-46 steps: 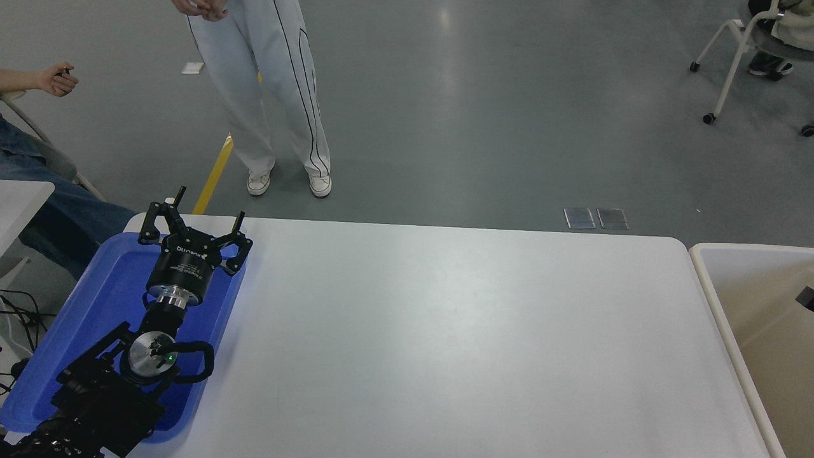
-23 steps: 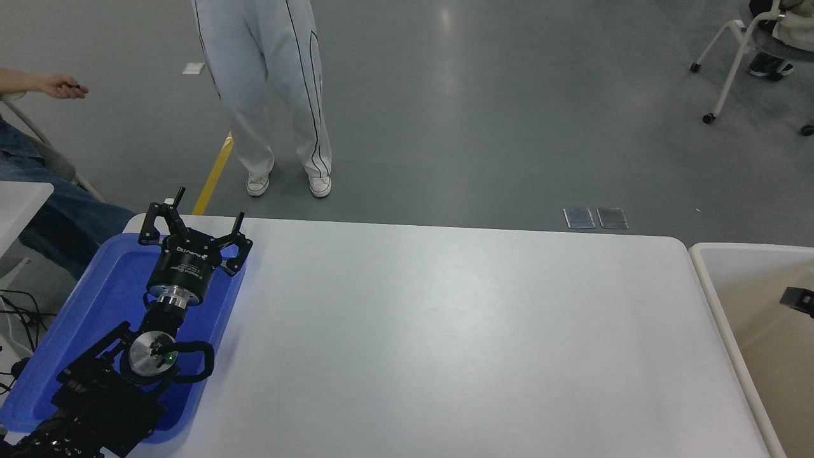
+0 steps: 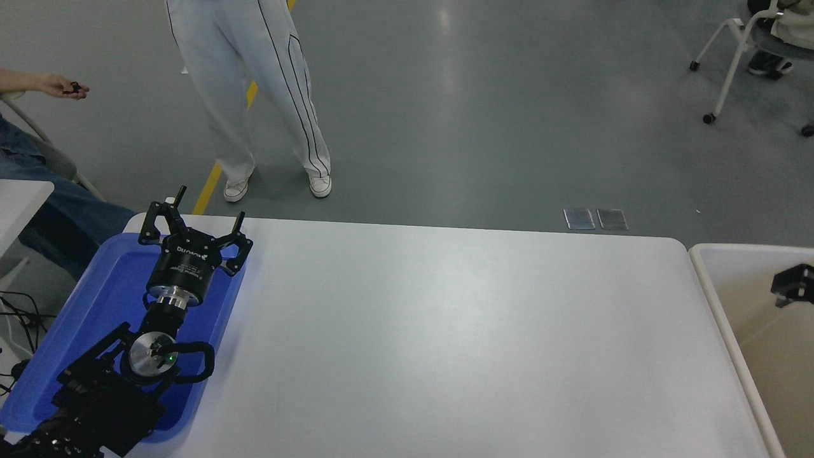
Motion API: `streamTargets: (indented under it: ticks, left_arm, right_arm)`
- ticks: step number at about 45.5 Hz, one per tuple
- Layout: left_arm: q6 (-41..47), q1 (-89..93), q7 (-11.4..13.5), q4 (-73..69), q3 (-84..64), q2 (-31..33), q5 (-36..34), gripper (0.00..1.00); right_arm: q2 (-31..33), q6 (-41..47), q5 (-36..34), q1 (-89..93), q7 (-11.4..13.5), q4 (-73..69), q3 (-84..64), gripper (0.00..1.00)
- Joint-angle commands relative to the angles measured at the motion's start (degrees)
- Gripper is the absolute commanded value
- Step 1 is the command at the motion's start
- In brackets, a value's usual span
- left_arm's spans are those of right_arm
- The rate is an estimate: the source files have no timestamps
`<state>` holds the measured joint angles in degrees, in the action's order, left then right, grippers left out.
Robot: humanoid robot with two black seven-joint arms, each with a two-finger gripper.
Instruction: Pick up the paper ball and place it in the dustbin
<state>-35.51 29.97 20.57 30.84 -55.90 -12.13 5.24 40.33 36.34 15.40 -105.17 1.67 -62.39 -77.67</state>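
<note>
1. The left hand (image 3: 202, 219) rests at the lower left over the blue tray (image 3: 102, 299), its two black fingers (image 3: 166, 216) spread wide apart with nothing between them and nothing touching them.
2. The left arm (image 3: 114, 381) runs from the bottom left corner up across the tray, a small green light showing on its wrist joint.
3. The right hand (image 3: 795, 285) shows only as a small black block at the right edge, over the inside of the dustbin (image 3: 712, 305); most of it is cut off by the picture's border, so how far it is open and whether it holds anything cannot be told.
4. The dustbin stands just beside the right end of the worktop (image 3: 445, 343); only its off-white rim, its far left corner and part of its beige inner walls are in view, and the rest runs out of the picture.
5. The paper ball is not visible anywhere: not on the worktop, not in the tray, not in the part of the dustbin that shows.
6. A person in pale trousers (image 3: 254, 95) with dark side stripes and white shoes stands on the grey floor beyond the worktop's far left, cut off at the top.
7. At the left edge a second person's hand (image 3: 63, 86) pinches a small dark object too small to identify, above a dark trouser leg.
8. A wheeled chair (image 3: 744, 57) stands at the upper right, partly cut off.
</note>
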Motion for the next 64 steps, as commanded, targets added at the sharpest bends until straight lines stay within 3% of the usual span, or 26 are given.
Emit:
streamTargets:
  ticks: [1, 29, 42, 54, 59, 64]
  left_arm:
    - [0.0, 0.0, 0.0, 0.01, 0.0, 0.0, 0.03, 1.0]
    - [0.09, 0.0, 0.09, 0.0, 0.0, 0.0, 0.03, 1.0]
    - [0.09, 0.0, 0.09, -0.08, 0.0, 0.0, 0.03, 1.0]
    - [0.09, 0.0, 0.09, 0.0, 0.0, 0.0, 0.03, 1.0]
    - [0.09, 0.0, 0.09, -0.08, 0.0, 0.0, 0.03, 1.0]
    - [0.09, 0.0, 0.09, 0.0, 0.0, 0.0, 0.03, 1.0]
  right_arm:
    - [-6.83, 8.66, 0.42, -10.75, 0.0, -3.0, -2.75, 1.0]
    - [-21.16, 8.66, 1.12, -24.91, 0.0, -13.29, 5.42, 1.0]
    - [-21.61, 8.66, 1.74, -21.84, 0.08, -13.29, 6.74, 1.0]
    - [-5.45, 8.66, 1.04, -12.62, 0.0, -5.56, 11.83, 1.0]
    - [2.82, 8.66, 0.95, -4.45, 0.0, 2.16, 21.75, 1.0]
    - [5.73, 8.66, 0.95, 7.85, 0.0, 8.76, 35.18, 1.0]
